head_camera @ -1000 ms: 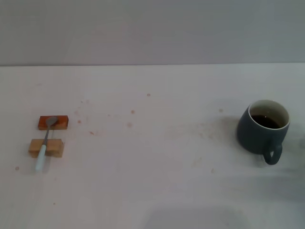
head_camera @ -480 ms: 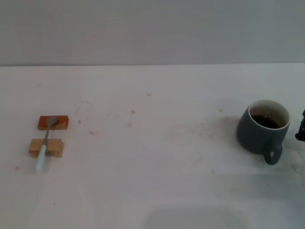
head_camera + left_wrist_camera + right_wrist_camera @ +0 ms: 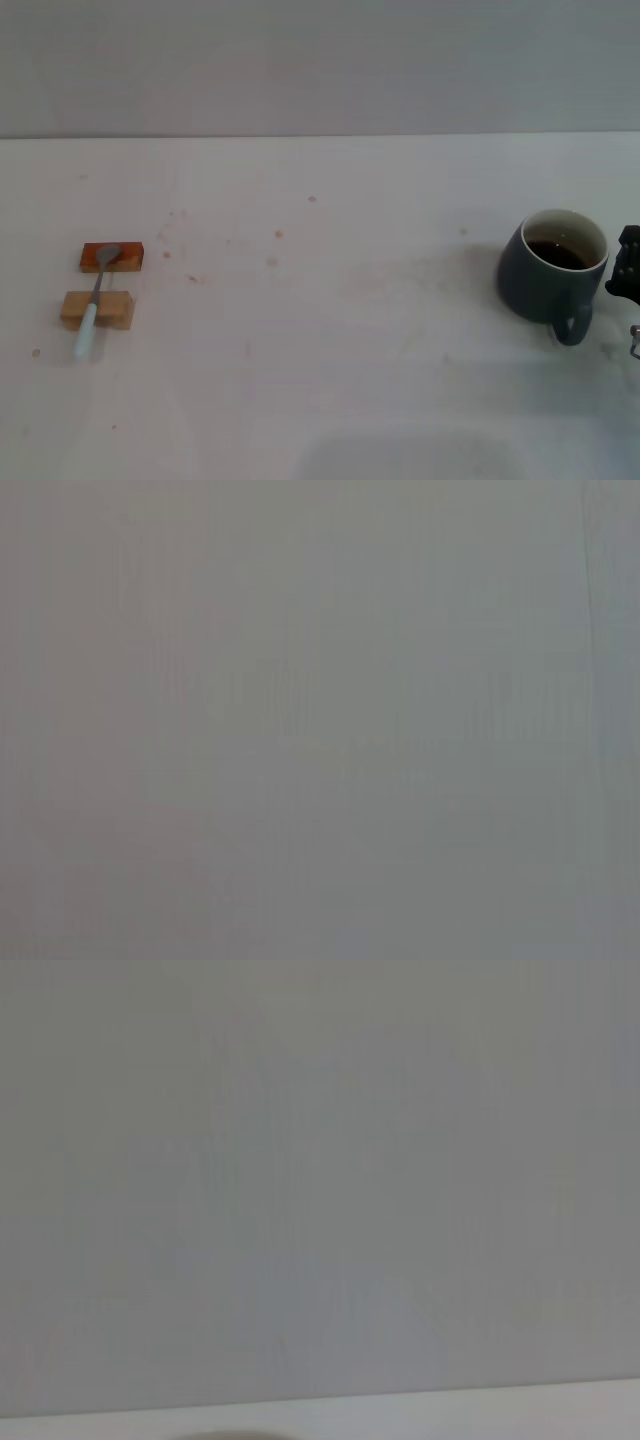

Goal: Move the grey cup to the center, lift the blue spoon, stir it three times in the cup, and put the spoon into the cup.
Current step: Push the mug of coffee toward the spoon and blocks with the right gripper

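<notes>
The grey cup [image 3: 553,270] stands upright at the right of the white table [image 3: 330,330], with dark liquid inside and its handle toward the front. Far to the left, the blue spoon [image 3: 95,300] lies across two small wooden blocks [image 3: 111,257], bowl on the reddish one and pale handle over the tan one. My right gripper [image 3: 627,275] pokes in at the right edge, just beside the cup and apart from it. The left gripper is out of view. The left wrist view shows only plain grey; the right wrist view shows grey wall above a pale strip.
The tan block [image 3: 96,309] sits just in front of the reddish block. Small brown specks dot the tabletop around its middle. A grey wall [image 3: 320,60] rises behind the table's far edge.
My right gripper has come into the head view at the right edge and moved a little closer to the cup. Cup and spoon have not moved.
</notes>
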Robot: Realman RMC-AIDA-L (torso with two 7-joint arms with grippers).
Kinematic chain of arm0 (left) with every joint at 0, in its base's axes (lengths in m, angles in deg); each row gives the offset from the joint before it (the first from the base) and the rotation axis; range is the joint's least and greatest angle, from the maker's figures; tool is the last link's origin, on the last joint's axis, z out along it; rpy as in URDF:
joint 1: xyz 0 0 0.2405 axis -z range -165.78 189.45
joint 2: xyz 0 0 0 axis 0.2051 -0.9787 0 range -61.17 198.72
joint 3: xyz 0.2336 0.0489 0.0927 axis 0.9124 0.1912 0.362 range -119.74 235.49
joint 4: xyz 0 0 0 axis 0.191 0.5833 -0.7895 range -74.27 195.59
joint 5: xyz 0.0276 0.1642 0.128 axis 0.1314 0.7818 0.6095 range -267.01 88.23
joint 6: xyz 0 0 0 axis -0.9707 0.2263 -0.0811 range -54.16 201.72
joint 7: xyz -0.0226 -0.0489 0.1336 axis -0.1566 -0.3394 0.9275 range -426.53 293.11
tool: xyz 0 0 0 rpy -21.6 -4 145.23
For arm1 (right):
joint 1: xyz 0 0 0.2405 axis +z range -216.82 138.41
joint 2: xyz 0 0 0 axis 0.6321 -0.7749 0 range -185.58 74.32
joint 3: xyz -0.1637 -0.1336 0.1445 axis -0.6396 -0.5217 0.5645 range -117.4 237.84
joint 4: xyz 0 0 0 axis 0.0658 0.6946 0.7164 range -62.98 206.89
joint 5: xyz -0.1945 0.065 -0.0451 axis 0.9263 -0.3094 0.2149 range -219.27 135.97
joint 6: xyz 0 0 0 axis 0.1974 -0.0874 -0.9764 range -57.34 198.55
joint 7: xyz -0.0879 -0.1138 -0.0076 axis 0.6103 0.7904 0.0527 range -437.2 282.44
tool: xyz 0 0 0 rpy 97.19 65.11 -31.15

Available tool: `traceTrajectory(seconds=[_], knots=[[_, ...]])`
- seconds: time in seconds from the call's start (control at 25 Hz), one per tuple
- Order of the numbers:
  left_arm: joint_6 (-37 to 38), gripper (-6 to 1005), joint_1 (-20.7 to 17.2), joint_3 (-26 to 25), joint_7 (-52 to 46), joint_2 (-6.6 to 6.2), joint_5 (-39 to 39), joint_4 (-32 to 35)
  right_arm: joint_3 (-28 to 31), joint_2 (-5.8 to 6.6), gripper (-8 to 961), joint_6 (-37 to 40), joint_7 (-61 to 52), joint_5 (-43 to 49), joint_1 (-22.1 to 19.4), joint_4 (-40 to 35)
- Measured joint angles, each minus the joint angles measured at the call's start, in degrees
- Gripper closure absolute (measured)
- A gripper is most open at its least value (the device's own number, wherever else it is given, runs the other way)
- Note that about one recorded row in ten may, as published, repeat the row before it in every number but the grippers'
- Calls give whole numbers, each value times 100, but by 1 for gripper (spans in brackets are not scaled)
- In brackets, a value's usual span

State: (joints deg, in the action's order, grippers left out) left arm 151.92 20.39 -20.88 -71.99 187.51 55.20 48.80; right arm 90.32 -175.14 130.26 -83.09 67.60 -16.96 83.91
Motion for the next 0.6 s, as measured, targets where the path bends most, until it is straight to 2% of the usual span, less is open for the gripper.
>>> traceTrajectory(seconds=[0.6], knots=[[0,188,2,1,-44,0,0,0,-425,-14,954,-105,0,-1,80,177]])
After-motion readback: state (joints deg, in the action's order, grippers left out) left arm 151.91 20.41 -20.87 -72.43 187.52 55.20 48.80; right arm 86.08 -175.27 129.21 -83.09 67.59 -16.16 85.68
